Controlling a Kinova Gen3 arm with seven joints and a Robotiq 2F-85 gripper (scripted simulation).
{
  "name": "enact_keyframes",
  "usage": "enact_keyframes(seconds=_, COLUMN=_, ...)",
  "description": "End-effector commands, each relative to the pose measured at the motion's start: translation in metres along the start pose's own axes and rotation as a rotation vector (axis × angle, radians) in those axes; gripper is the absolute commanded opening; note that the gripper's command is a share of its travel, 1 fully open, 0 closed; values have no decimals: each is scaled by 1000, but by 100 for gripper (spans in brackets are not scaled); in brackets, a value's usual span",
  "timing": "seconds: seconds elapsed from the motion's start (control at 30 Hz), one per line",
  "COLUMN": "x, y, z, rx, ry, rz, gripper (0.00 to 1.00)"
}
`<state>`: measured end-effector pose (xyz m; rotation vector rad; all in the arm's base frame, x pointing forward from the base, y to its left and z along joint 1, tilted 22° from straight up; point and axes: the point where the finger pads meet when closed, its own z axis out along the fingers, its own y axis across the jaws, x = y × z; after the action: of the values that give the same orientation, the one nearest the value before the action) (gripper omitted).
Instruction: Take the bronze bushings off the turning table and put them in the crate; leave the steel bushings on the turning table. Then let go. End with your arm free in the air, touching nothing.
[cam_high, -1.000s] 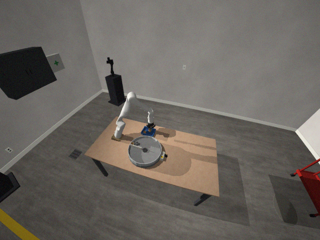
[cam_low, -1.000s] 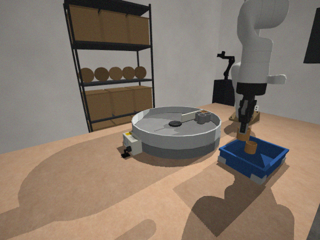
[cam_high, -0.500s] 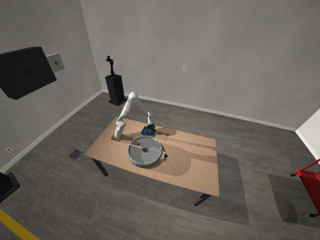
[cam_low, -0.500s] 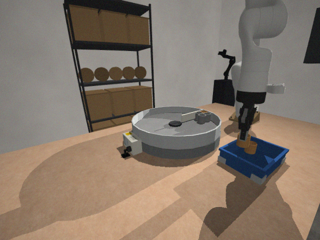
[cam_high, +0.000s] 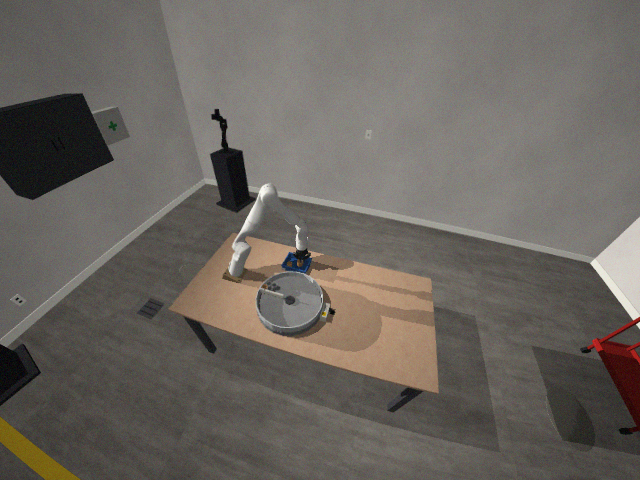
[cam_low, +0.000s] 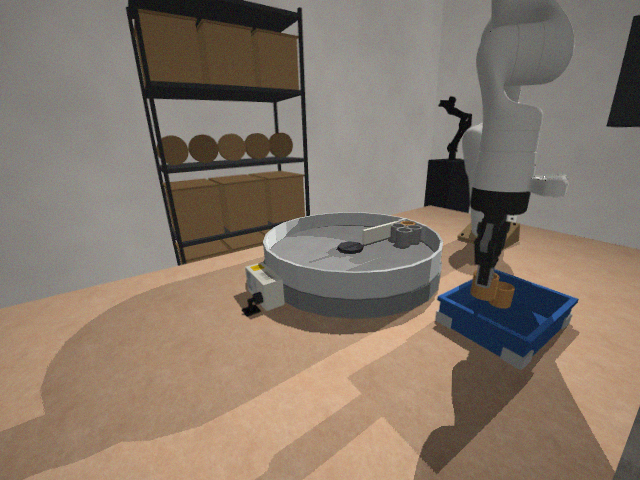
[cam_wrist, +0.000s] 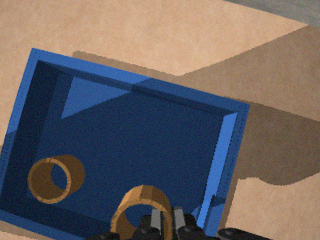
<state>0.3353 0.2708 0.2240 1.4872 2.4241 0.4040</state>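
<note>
pincer (cam_high: 300, 256) (cam_low: 484, 280) (cam_wrist: 167, 221): clamped on near bushing's (cam_high: 299, 263) (cam_low: 481, 292) (cam_wrist: 145, 192) wall, we judge
near bushing: directly below pincer, inside crate (cam_high: 295, 270) (cam_low: 478, 323) (cam_wrist: 195, 96)
axis: roughly upright

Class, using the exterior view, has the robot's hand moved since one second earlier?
Yes: the hand has moved down, judged against the blue crate.
</note>
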Motion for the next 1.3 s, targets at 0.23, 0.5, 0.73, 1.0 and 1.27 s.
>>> enact_keyframes(seconds=0.23, x=-3, y=-1, z=3, rx=4, ry=-7, rz=3, gripper=0)
enact_keyframes(seconds=0.5, x=-3, y=-1, z=11, rx=4, ry=-7, rz=3, gripper=0)
enact_keyframes(seconds=0.73, x=-3, y=-1, z=11, rx=4, ry=-7, rz=3, gripper=0)
enact_keyframes(seconds=1.0, x=-3, y=-1, z=16, rx=4, ry=-7, rz=3, gripper=0)
enact_keyframes(seconds=1.27, x=-3, y=-1, z=20, rx=4, ry=-7, rz=3, gripper=0)
